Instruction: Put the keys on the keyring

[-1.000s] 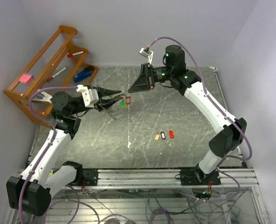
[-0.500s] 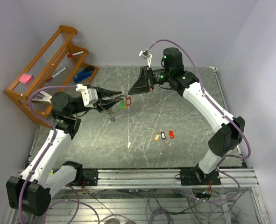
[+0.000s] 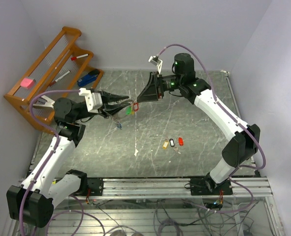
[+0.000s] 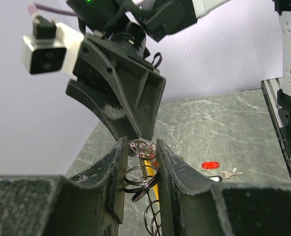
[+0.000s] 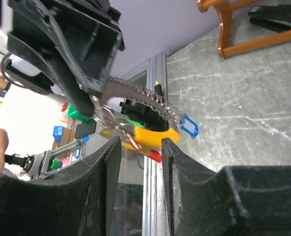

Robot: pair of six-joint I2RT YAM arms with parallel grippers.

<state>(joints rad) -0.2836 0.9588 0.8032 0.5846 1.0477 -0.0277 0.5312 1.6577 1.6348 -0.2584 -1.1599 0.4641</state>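
Note:
My left gripper point(image 3: 124, 102) is shut on the keyring point(image 4: 141, 173), a bunch of silvery wire loops pinched between its jaws above the table. A yellow key tag on the keyring shows in the right wrist view, with a blue tag point(image 5: 190, 126) and a red tag point(image 5: 153, 155). Green point(image 3: 128, 111) and red point(image 3: 134, 105) tags show from above. My right gripper point(image 3: 138, 100) is open with a narrow gap, its tips point(image 5: 140, 142) right at the yellow tag, holding nothing. Three loose keys lie on the table: yellow point(image 3: 165, 144), black-and-white point(image 3: 172, 142), red point(image 3: 180, 141).
A wooden rack point(image 3: 47, 73) stands at the back left with pens, a pink block point(image 3: 26, 82) and a blue stapler point(image 3: 88, 77). The marbled table point(image 3: 194, 123) ends at a metal rail point(image 3: 184, 183) in front.
My right arm has shifted slightly right and tilted, its tips staying at the keyring. The left gripper and the loose keys have not moved.

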